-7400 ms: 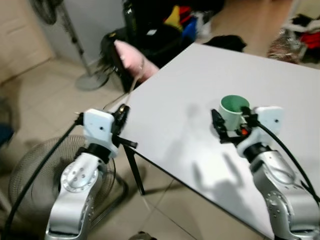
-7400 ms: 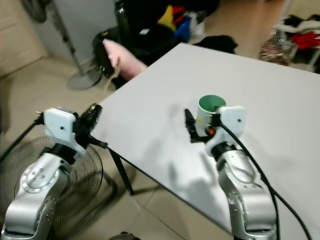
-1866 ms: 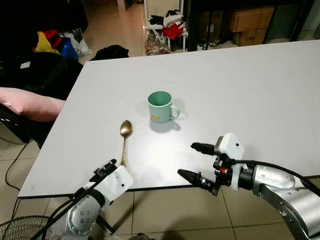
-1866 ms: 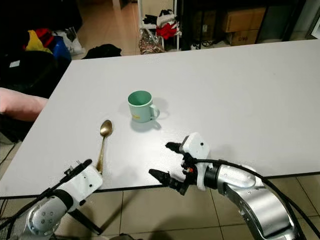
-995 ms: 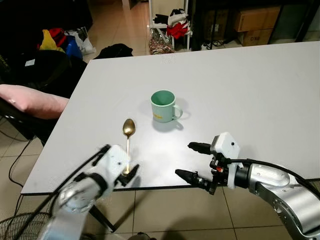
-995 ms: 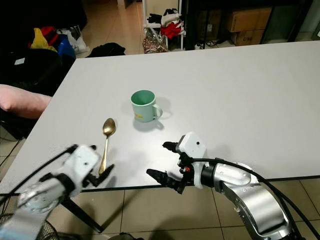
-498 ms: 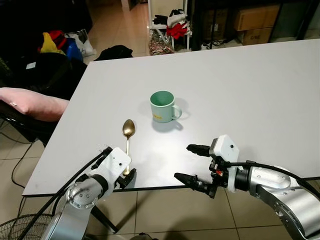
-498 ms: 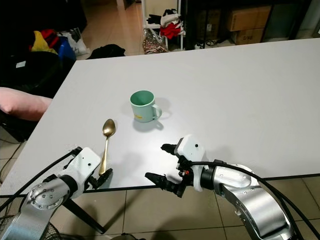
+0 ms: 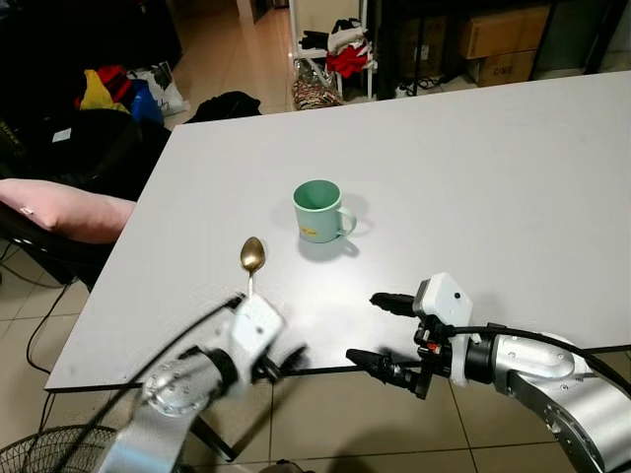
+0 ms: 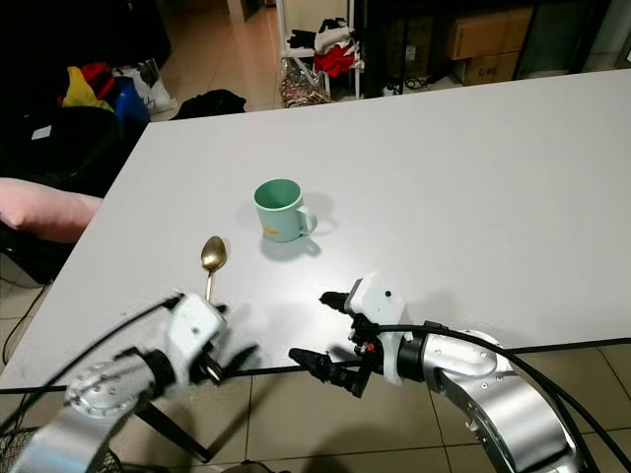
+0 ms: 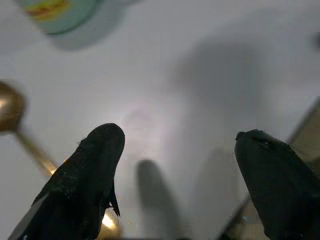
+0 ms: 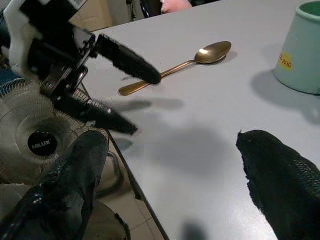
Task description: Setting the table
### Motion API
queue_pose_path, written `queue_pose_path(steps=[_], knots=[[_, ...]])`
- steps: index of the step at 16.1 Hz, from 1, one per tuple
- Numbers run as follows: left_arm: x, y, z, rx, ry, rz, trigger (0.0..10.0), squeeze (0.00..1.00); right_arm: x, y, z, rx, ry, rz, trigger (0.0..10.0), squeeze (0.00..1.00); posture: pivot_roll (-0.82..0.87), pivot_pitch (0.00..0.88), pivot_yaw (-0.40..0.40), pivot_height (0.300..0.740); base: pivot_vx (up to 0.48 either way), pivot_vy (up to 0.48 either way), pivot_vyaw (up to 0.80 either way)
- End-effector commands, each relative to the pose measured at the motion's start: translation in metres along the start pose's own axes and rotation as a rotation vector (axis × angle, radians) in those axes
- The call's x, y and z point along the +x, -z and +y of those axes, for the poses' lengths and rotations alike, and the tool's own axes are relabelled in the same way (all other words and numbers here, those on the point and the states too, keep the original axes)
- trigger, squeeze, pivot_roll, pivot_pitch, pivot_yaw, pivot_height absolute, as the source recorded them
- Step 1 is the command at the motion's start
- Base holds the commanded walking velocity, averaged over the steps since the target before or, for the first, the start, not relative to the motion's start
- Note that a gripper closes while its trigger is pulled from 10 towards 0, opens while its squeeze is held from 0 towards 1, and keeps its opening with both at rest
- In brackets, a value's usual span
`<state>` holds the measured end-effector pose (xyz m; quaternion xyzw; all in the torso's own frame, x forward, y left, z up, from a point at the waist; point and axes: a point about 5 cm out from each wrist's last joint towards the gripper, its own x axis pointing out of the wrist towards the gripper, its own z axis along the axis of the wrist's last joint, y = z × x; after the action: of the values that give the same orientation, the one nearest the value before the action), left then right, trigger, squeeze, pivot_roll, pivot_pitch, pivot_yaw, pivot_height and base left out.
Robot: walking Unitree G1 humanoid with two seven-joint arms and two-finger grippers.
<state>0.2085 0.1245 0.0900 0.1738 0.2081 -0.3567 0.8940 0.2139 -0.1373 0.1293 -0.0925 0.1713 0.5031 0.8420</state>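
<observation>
A white worktop [image 9: 513, 168] stands in front of the robot. On it there is a green mug [image 9: 319, 210], upright, with the handle turned to the robot's right side. A golden spoon [image 9: 250, 261] lies near the mug, on the robot's left of it, with the bowl pointing away from the robot and the handle running toward the near edge of the worktop.

The left gripper [image 9: 281, 361] is at the near edge of the worktop, just beside the end of the spoon handle. It looks blurred in the head views. In the left wrist view its two black fingers [image 11: 90, 175] are wide apart and hold nothing; the spoon [image 11: 20, 125] passes beside one of them, and I cannot tell if it touches.

The right gripper [image 9: 380, 330] is also at the near edge, to the robot's right of the spoon and nearer than the mug. Its fingers [image 12: 75, 170] are spread apart and empty.

A pink cushion [image 9: 64, 207] lies on a dark seat beyond the worktop's left edge, and a fan [image 12: 35, 145] stands on the floor.
</observation>
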Motion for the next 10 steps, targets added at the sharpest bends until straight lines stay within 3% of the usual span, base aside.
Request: queue_pose_path(steps=[1, 4, 10], knots=[[-0.001, 0.006, 0.001, 0.0, 0.016, 0.038, 10.0, 0.0, 0.0, -0.005, 0.004, -0.023, -0.015, -0.005, 10.0, 0.0, -0.01, 0.0, 0.167, 0.74, 0.0, 0.0, 0.0], [0.0, 0.014, 0.006, 0.025, -0.014, 0.102, 10.0, 0.0, -0.002, -0.004, 0.006, -0.021, -0.028, 0.011, 10.0, 0.0, -0.01, 0.0, 0.168, 0.74, 0.0, 0.0, 0.0], [-0.009, 0.023, 0.024, -0.026, -0.128, 0.139, 10.0, 0.0, -0.001, -0.003, 0.007, -0.014, -0.046, 0.022, 10.0, 0.0, -0.01, 0.0, 0.166, 0.74, 0.0, 0.0, 0.0]])
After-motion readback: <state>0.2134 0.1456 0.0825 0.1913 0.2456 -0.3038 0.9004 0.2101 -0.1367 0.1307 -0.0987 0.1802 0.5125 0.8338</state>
